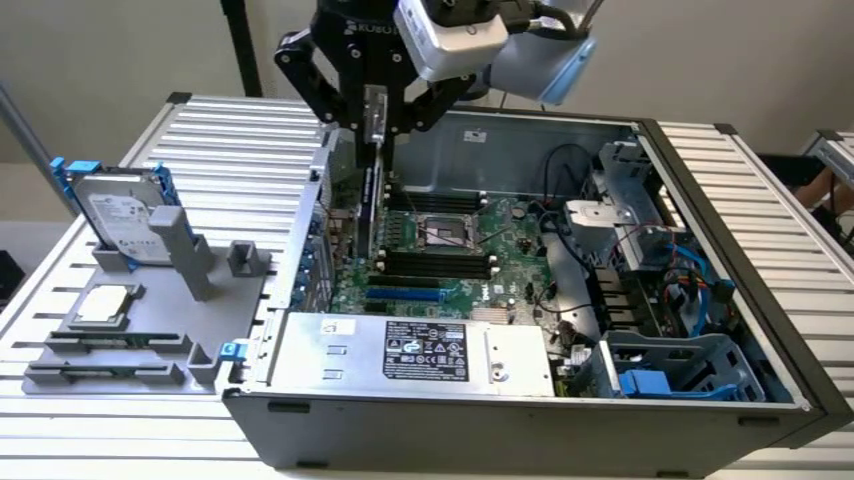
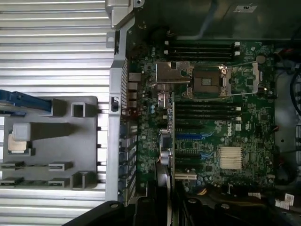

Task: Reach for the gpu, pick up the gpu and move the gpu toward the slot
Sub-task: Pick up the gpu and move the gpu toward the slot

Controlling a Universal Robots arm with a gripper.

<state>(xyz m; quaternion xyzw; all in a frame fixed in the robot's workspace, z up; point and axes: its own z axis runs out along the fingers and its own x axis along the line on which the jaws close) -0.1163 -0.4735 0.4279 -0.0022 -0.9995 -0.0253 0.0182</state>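
The gpu point(image 1: 374, 190) is held edge-on, clenched in the gripper point(image 1: 372, 125), at upper centre of the exterior view, above the motherboard point(image 1: 454, 250). If lowered misaligned, the card could be jammed against neighbouring components.

black gripper point(image 1: 374, 112) pinches gpu point(image 1: 375, 190): dark green card, silver bracket edge. below the fingers: green motherboard point(image 1: 461, 250) with black RAM slots, one blue slot point(image 1: 404, 296), silver heatsink point(image 2: 231, 157). grey case point(image 1: 534, 420), silver PSU point(image 1: 414, 350) with black label. off to the side: grey holder point(image 1: 160, 300), hard drive point(image 1: 123, 215) silver with blue rails, ribbed silver table point(image 1: 240, 130).
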